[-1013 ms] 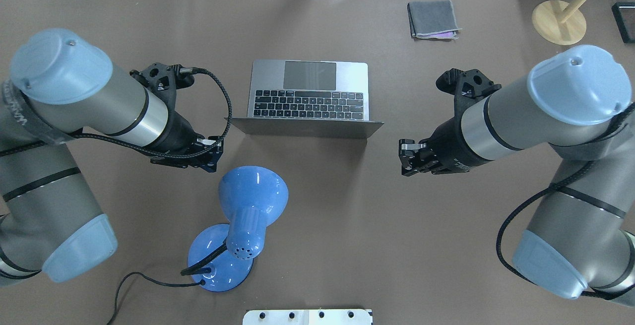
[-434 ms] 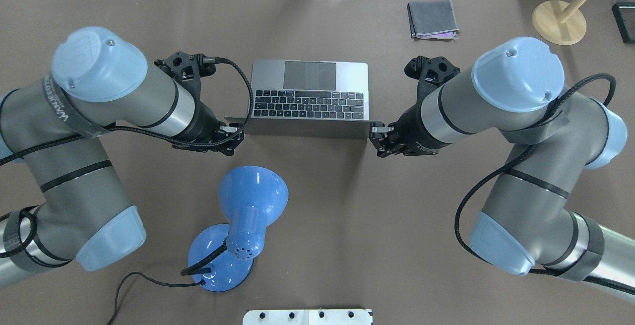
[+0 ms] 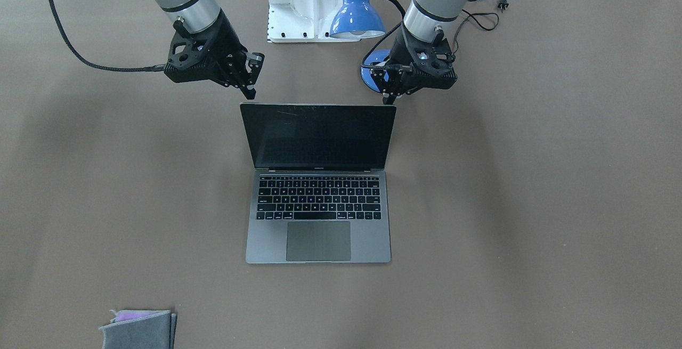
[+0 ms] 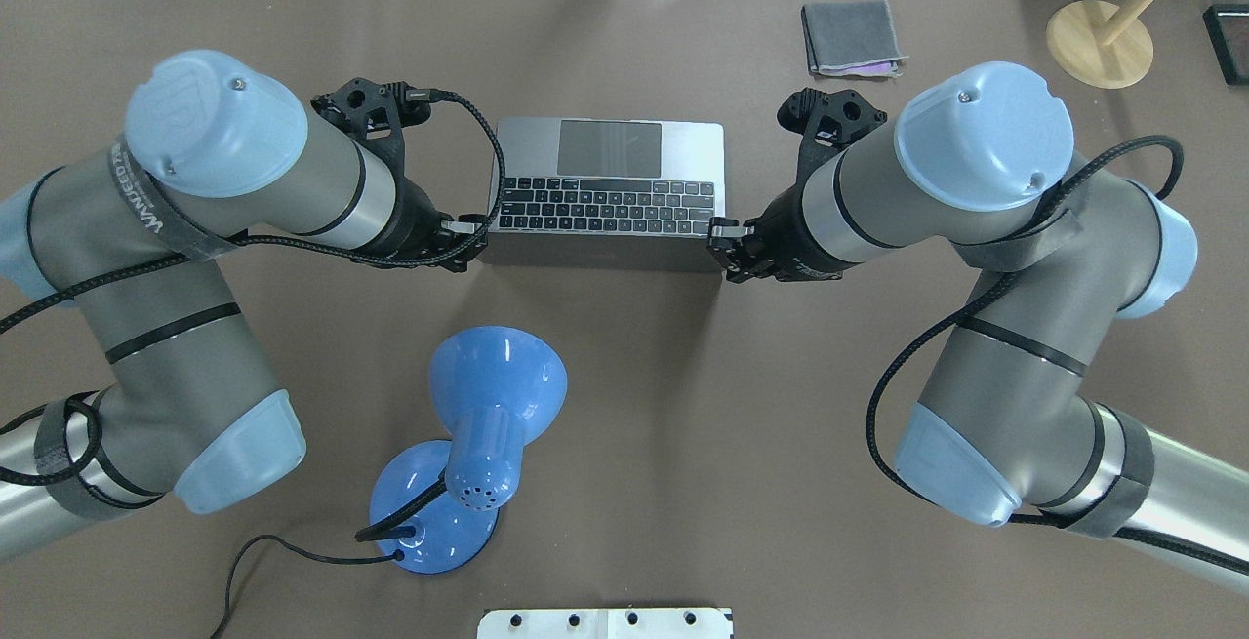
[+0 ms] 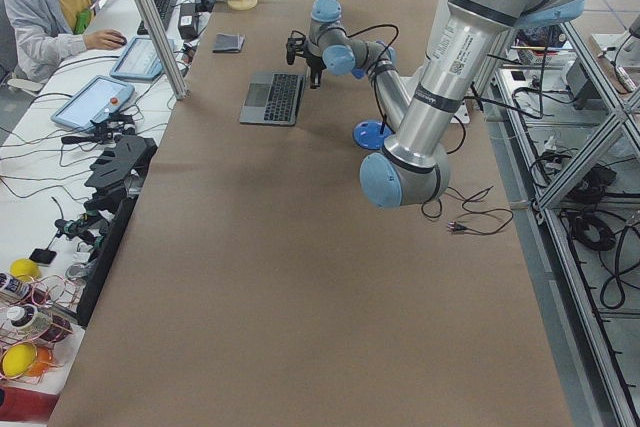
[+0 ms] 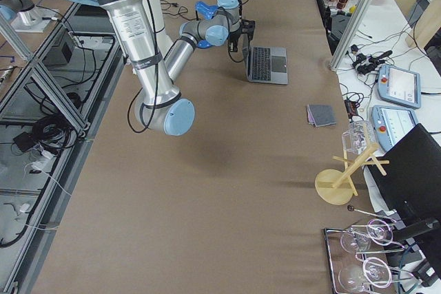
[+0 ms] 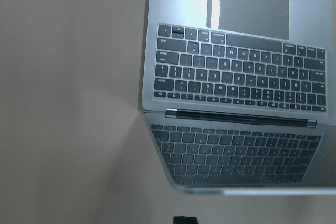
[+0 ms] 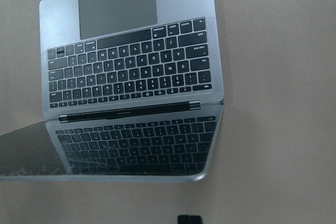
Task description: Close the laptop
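Space-grey laptop [image 3: 318, 194] with black keys and black screen, on a brown table [image 3: 533, 205]. Blue lamp [image 4: 498, 380], grey cloth [image 4: 851, 34] with a purple edge. Black left gripper [image 3: 388, 96] and right gripper [image 3: 249, 91], on silver and pale blue arms [image 4: 293, 185].

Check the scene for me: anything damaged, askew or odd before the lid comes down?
Only on the laptop: faint whitish marks along the screen's top edge, also seen in the right wrist view. I cannot tell whether they are smudges or scratches. Otherwise it sits square and open.
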Robot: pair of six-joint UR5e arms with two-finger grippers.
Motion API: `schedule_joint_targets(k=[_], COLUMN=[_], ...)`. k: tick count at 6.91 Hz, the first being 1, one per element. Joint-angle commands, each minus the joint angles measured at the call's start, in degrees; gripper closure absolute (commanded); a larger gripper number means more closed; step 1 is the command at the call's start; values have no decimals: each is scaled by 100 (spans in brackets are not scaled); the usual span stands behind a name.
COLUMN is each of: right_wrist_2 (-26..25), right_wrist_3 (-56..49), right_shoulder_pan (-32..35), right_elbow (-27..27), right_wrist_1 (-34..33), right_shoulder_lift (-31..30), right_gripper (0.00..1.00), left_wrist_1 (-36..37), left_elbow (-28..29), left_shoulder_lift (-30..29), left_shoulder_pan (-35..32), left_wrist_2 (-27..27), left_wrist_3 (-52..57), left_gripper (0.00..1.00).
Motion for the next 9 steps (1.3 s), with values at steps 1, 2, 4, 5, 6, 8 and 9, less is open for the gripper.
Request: schedule_joint_targets(k=[1, 2, 4, 5, 6, 8, 9], right_wrist_2=[-386, -440, -449, -440, -388, -292, -126], right_wrist_3=[112, 113, 121, 95, 78, 77, 69], right_shoulder_pan=[0, 44, 358, 543, 719, 791, 878], right_elbow=[-159, -221, -850, -1315, -1955, -3142, -3661], right_wrist_1=[2, 28, 37, 46, 54, 639, 896], right_shoulder_lift=[181, 234, 767, 1040, 1434, 1886, 2078], right_gripper=[100, 100, 100, 100, 100, 100, 100], left_wrist_1=[-22, -118, -566, -584, -611, -1171, -1452], left_elbow=[34, 182, 1023, 1288, 1595, 2786, 3455], left_shoulder_lift=[-120, -182, -593, -787, -954, -1357, -1665], left_shoulder_pan=[-80, -176, -378, -536, -677, -731, -731], left_wrist_2=[377, 387, 431, 431, 431, 422, 422], left_wrist_3=[-3, -12, -12, 5, 14, 23, 23], left_gripper=[100, 100, 100, 100, 100, 100, 100])
